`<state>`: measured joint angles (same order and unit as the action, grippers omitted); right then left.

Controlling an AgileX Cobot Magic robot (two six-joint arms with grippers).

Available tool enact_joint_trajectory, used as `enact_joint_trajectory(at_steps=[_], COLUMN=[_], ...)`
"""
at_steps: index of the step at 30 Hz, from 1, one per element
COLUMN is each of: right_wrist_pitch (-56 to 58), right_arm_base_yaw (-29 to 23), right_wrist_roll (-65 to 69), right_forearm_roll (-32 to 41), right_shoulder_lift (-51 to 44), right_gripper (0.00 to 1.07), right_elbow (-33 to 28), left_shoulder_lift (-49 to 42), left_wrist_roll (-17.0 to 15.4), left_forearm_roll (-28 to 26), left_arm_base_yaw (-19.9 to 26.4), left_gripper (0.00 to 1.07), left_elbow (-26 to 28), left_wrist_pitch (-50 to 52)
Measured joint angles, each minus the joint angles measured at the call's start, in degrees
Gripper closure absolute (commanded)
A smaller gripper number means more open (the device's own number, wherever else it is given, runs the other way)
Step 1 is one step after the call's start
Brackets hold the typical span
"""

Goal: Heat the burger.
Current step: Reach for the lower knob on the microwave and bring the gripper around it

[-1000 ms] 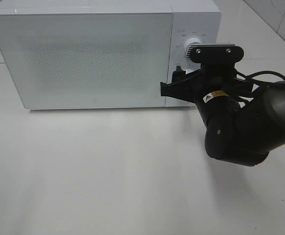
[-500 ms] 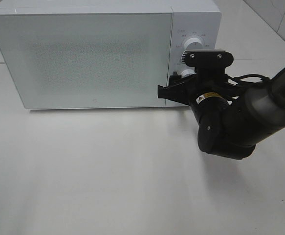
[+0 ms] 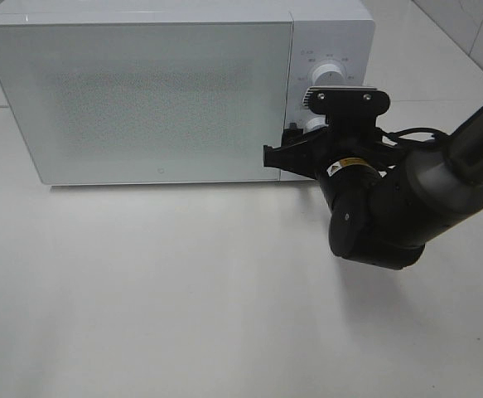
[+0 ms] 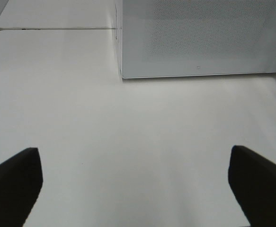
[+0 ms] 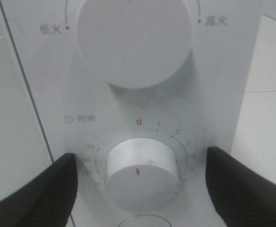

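The microwave door (image 3: 142,99) is smooth and slightly glossy, with a fine dotted grain in its middle. The control panel (image 5: 223,71) and the lower knob (image 5: 142,172) look like smooth white plastic, almost matt. The table (image 3: 183,315) is smooth and white with a soft shine. The right arm (image 3: 407,215) has a half-glossy black shell, probably plastic. The fingers (image 4: 14,184) of the left gripper (image 4: 138,189) are matt black.

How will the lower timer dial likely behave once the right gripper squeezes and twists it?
The timer dial looks smooth-sided white plastic with no ridges, so the fingers might slip unless they clamp firmly. It is short, round and seated in the microwave's control panel, so it should rotate in place, not tilt. The right gripper straddles it, jaws open.
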<state>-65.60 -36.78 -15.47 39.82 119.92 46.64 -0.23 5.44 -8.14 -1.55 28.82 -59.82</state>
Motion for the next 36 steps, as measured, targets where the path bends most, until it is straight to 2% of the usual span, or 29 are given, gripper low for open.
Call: enact_joint_trajectory(at_steps=[6, 11, 12, 13, 14, 15, 16, 17, 18, 19, 21, 36], right_wrist_pitch=[0.2, 0.2, 0.2, 0.1, 0.1, 0.0, -0.1, -0.1, -0.2, -0.2, -0.4, -0.5], right_arm_base_yaw=[-0.2, -0.3, -0.3, -0.3, -0.3, -0.3, -0.3, -0.3, -0.3, -0.3, -0.3, -0.3], right_wrist_roll=[-0.1, -0.1, -0.1, -0.1, -0.1, -0.2, -0.4, -0.4, -0.5, -0.5, -0.5, 2.0], right_forearm_roll=[0.3, 0.3, 0.3, 0.4, 0.4, 0.4, 0.6, 0.6, 0.7, 0.7, 0.7, -0.3], right_shoulder_lift=[0.2, 0.3, 0.3, 0.3, 0.3, 0.3, 0.3, 0.3, 0.3, 0.3, 0.3, 0.3], right_gripper=[0.38, 0.47, 0.51, 0.62, 0.62, 0.75, 0.83, 0.83, 0.95, 0.95, 1.07, 1.07], right_elbow=[0.2, 0.2, 0.2, 0.2, 0.2, 0.2, 0.2, 0.2, 0.2, 0.2, 0.2, 0.2], left_shoulder_lift=[0.0, 0.0, 0.0, 0.0, 0.0, 0.0, 0.0, 0.0, 0.0, 0.0, 0.0, 0.0], left_wrist_roll=[0.0, 0.0, 0.0, 0.0, 0.0, 0.0, 0.0, 0.0, 0.0, 0.0, 0.0, 0.0], left_forearm_roll=[0.0, 0.0, 0.0, 0.0, 0.0, 0.0, 0.0, 0.0, 0.0, 0.0, 0.0, 0.0], left_arm_base_yaw=[0.0, 0.0, 0.0, 0.0, 0.0, 0.0, 0.0, 0.0, 0.0, 0.0, 0.0, 0.0], left_gripper=[0.06, 0.06, 0.06, 0.06, 0.06, 0.06, 0.06, 0.06, 0.06, 0.06, 0.06, 0.06], left_elbow=[0.0, 0.0, 0.0, 0.0, 0.0, 0.0, 0.0, 0.0, 0.0, 0.0, 0.0, 0.0], left_wrist_pitch=[0.0, 0.0, 0.0, 0.0, 0.0, 0.0, 0.0, 0.0, 0.0, 0.0, 0.0, 0.0])
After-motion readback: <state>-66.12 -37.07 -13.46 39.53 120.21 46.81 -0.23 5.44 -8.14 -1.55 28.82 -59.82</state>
